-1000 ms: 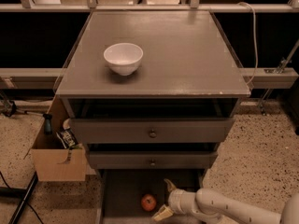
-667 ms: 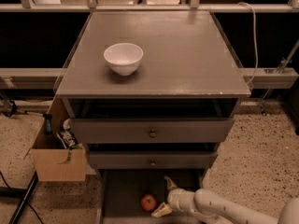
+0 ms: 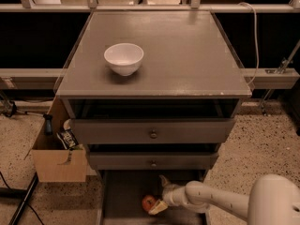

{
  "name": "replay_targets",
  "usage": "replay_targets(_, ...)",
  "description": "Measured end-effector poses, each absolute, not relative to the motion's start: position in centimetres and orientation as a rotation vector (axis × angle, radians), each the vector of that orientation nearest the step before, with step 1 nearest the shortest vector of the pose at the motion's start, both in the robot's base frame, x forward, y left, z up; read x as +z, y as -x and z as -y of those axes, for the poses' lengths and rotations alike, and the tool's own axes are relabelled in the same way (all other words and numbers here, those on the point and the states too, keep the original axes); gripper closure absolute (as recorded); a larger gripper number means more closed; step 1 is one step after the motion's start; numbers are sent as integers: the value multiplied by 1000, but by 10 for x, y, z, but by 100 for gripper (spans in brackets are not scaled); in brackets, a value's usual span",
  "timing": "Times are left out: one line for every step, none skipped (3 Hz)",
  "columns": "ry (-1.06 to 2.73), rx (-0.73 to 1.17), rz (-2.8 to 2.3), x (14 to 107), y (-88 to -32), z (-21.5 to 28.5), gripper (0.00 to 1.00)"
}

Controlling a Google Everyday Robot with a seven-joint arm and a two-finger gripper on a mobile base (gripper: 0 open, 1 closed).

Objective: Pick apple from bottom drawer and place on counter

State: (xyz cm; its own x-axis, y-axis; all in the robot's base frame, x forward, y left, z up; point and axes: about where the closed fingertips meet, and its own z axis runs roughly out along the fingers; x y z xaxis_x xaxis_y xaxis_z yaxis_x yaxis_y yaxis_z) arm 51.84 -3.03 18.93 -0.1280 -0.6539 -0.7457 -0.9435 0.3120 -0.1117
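Down below the worktop's [image 3: 187, 55] front edge, the bottom drawer [image 3: 124, 196] ran off the lower picture edge, front unseen! The claw [image 3: 161, 194] sat inside, spread beside the apple [image 3: 148, 202]; contact couldn't be told. The arm [image 3: 220, 203] was cut off bottom right.

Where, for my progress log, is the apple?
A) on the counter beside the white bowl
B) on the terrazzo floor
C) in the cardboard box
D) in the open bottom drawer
D: the apple lies in the bottom drawer, beside the open gripper; the counter bears the white bowl, no apple.
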Motion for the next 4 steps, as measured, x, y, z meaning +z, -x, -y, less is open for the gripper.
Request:
replay_targets(1473,552,-1913,172,-529,19,0)
replay_targets(1507,592,-1921,168,-524,11,0)
replay_targets(1526,639,-1890,173,-511,4,0)
replay_targets(1539,679,-1856,177,-497,-3,0)
